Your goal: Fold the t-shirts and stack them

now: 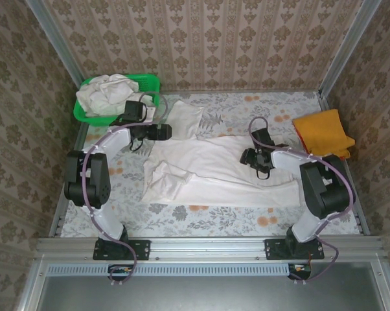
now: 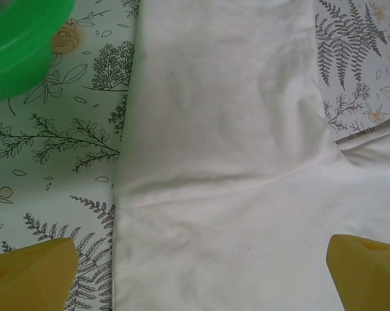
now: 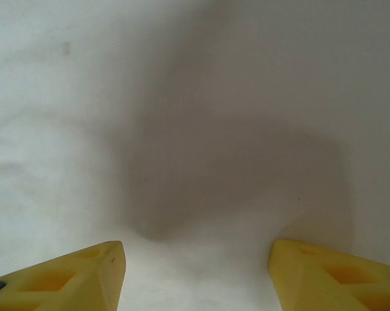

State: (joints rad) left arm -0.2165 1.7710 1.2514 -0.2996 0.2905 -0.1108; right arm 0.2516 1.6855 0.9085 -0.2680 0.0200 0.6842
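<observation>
An off-white t-shirt lies spread across the middle of the flower-patterned table, one sleeve pointing to the back and its left part bunched. My left gripper hovers by that sleeve; in the left wrist view it is open wide over the white cloth, its yellow fingers apart. My right gripper sits low over the shirt's right half, open with bare white cloth under it. A folded orange t-shirt lies at the right. More off-white t-shirts fill the basket.
The green plastic basket stands at the back left corner, its rim close to my left gripper. Patterned walls close in the back and sides. Bare table runs along the front by the metal rail.
</observation>
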